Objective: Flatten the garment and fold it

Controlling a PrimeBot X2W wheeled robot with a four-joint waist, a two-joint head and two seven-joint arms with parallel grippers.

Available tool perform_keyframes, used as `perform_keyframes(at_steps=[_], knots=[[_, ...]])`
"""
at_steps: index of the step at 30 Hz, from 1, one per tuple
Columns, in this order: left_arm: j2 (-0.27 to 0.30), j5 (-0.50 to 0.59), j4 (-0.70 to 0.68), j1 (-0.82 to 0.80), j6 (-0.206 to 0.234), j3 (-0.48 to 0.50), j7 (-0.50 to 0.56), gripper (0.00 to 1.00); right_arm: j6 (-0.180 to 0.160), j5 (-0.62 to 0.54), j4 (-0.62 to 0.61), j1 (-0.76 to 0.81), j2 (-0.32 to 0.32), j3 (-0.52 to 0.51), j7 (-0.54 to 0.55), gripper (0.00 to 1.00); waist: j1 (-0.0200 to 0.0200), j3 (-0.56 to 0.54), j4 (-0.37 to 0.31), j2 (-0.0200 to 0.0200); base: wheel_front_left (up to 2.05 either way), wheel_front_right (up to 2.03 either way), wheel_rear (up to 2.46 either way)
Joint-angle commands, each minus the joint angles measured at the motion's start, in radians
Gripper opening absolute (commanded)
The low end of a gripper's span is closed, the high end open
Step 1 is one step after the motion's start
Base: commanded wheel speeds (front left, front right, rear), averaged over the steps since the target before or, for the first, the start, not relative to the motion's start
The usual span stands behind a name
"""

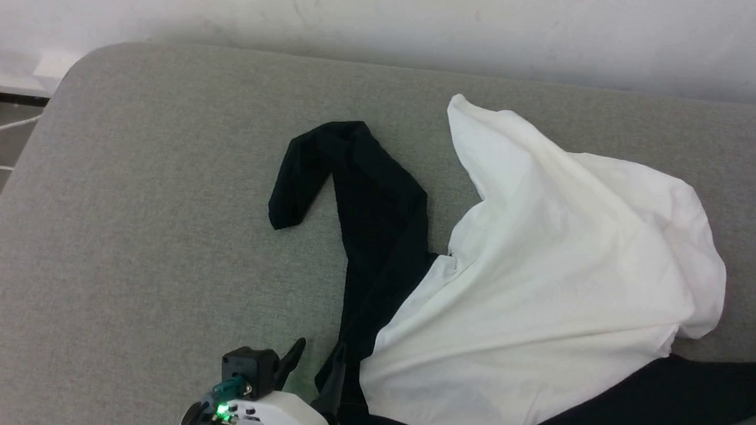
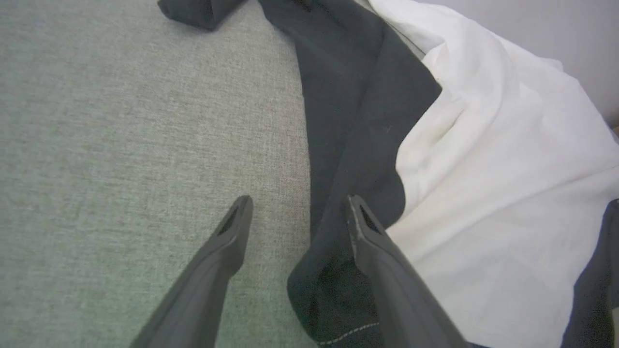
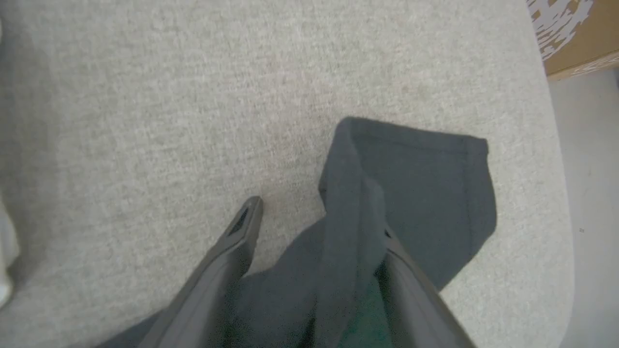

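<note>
The garment [image 1: 558, 263] lies rumpled on a grey cushion [image 1: 151, 217], its white body bunched toward the right. One black sleeve [image 1: 378, 206] runs from the near edge up the middle and hooks back to the left. The other black sleeve [image 1: 661, 392] trails along the lower right. My left gripper [image 1: 318, 349] stands open at the near end of the middle sleeve. In the left wrist view the left gripper [image 2: 298, 200] straddles the black sleeve's [image 2: 348, 96] edge, apart from the cloth. My right gripper [image 3: 319, 217] is open, with a black sleeve end [image 3: 425, 193] draped over its right finger.
The cushion's rounded left corner drops to a floor with a white cable [image 1: 3, 130]. A pale wall [image 1: 385, 18] runs behind the cushion. In the right wrist view the cushion's [image 3: 193, 96] edge meets the floor [image 3: 590, 193] beside a cardboard box [image 3: 575, 43].
</note>
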Motion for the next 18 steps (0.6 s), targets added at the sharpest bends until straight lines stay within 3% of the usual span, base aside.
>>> perform_keyframes(at_steps=[1,2,7,12,18], knots=[[-0.004,0.005,0.007,-0.022,-0.003,-0.001,-0.011,1.0,-0.001,-0.013,0.016,-0.028,-0.001,-0.003,-0.017,0.27,-0.0001,0.009,0.012,0.0,0.0,0.0,0.0],[-0.006,0.004,0.01,-0.023,-0.003,-0.001,-0.013,1.0,-0.001,-0.016,0.023,-0.045,-0.001,-0.001,-0.045,0.0,-0.0001,0.01,0.014,0.0,0.0,0.0,0.0],[-0.008,-0.005,0.031,-0.025,-0.001,0.003,-0.025,1.0,-0.001,0.014,0.028,-0.149,0.012,0.053,-0.197,0.0,-0.0001,-0.003,0.006,0.0,0.0,0.0,0.0],[-0.008,-0.015,0.044,-0.021,-0.002,0.001,-0.026,1.0,-0.001,0.168,-0.015,-0.22,0.009,0.18,-0.317,0.0,-0.0001,-0.018,-0.014,0.0,0.0,0.0,0.0],[-0.004,-0.024,0.041,-0.012,0.004,0.004,-0.027,1.0,-0.001,0.232,-0.088,-0.148,-0.037,0.19,-0.293,0.0,-0.0001,-0.016,-0.04,0.0,0.0,0.0,0.0]])
